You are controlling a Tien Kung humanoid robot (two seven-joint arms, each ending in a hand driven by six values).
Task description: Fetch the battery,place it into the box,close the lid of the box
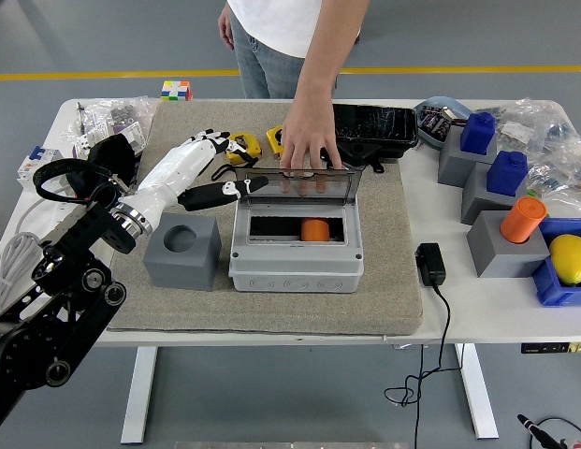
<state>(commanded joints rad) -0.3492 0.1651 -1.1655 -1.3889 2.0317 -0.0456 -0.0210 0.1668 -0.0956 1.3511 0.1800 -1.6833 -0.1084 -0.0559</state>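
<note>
Grey holed block (181, 250); lemon (570, 257); charger (430, 264)

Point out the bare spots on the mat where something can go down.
Free: the mat strip right of the grey box, and the front strip before the box and the grey block. Crowded: behind the box, where the person's hand holds the lid and the left hand reaches in.

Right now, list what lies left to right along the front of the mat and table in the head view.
Grey holed block → grey box with the orange battery inside → black power adapter → grey block carrying an orange cylinder → yellow fruit
</note>
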